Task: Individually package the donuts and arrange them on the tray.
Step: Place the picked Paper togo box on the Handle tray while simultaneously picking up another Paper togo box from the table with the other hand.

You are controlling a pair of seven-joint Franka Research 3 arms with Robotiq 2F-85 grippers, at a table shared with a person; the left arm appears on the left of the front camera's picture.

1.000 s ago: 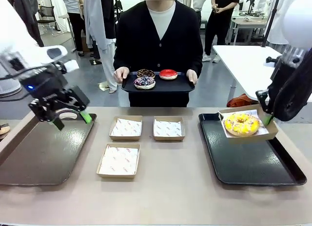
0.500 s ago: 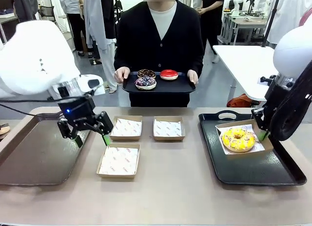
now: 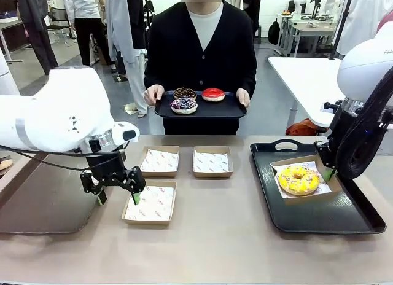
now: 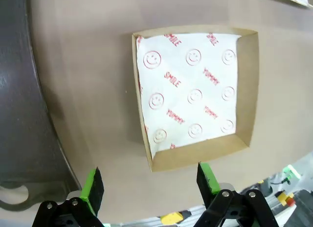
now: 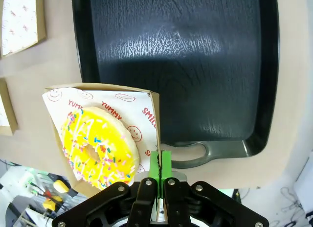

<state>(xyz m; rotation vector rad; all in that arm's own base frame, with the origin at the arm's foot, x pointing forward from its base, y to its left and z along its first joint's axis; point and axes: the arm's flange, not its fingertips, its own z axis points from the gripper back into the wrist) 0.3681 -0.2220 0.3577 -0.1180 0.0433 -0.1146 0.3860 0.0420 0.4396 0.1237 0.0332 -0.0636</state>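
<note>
The left fingers [image 3: 135, 198] are spread wide, with nothing held between them. They are positioned over the counter [image 3: 221, 242] at the left edge of an empty box [image 3: 147, 222], between that box and the left tray [image 3: 43, 205]. In the left wrist view, one green pad [image 4: 208, 177] is seen just off the lower side of the empty box [image 4: 248, 85], and the other is seen over bare counter beside the left tray [image 4: 19, 114]. Contact with the counter is not made.

The right fingers [image 3: 331, 172] are closed on one wall of the donut box [image 3: 307, 197], in which the yellow donut [image 3: 298, 180] is carried. This box is located at the far end of the right tray [image 3: 307, 218]; whether it lies flat there cannot be determined.

Two more boxes [image 3: 159, 161] [image 3: 212, 161] are placed side by side on the counter behind the empty box.

A small tray [image 3: 199, 108] is held by a person's hands [image 3: 152, 93] beyond the counter. The red donut [image 3: 213, 94], the chocolate donut [image 3: 183, 93] and the sprinkled chocolate donut [image 3: 183, 104] are carried on it.
</note>
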